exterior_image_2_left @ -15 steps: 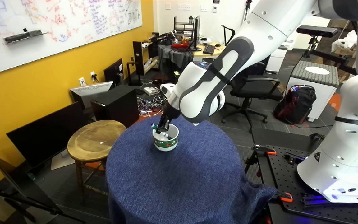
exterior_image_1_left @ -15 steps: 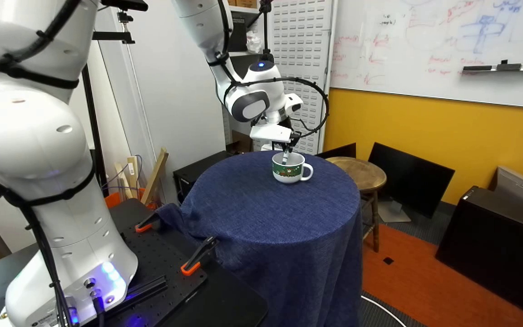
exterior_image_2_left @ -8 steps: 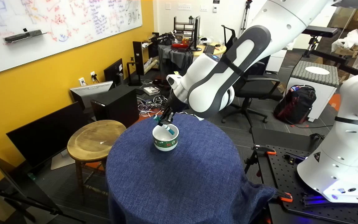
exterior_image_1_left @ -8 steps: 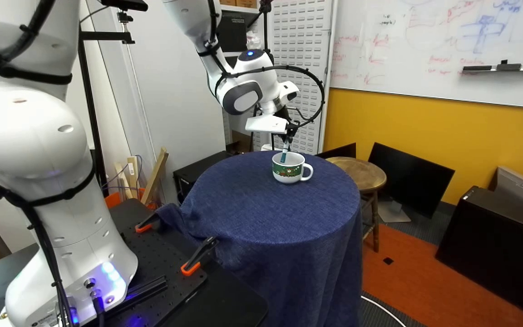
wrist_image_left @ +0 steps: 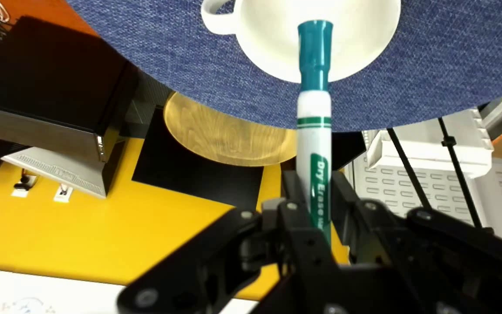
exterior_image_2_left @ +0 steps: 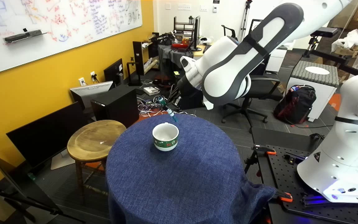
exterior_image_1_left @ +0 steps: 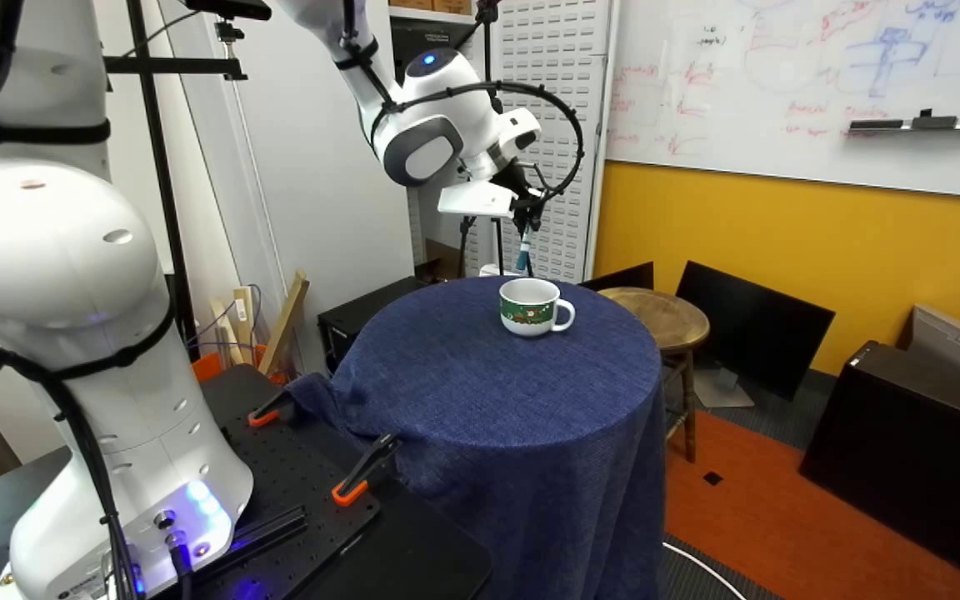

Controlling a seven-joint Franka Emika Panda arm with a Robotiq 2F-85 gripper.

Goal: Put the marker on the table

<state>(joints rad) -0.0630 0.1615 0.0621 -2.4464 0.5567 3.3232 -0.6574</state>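
Note:
My gripper is shut on the marker, a white pen with a teal end and a green "Dry Erase" label. In both exterior views the marker hangs tilted from the fingers, teal end down, in the air above the far part of the table. The table is round and draped in navy cloth. The white-and-green cup stands upright on it, and its inside shows empty. The marker is clear of the cup, up and behind it. The fingers hide part of the marker's upper half.
A round wooden stool stands beside the table. Black monitors lean by the yellow wall. Black-and-orange clamps hold the cloth at the robot's base plate. An office chair stands behind the arm.
The gripper has risen and drawn back with the marker in it. The marker's lower end has come out of the cup, into the air above and behind it. The cup has not moved.

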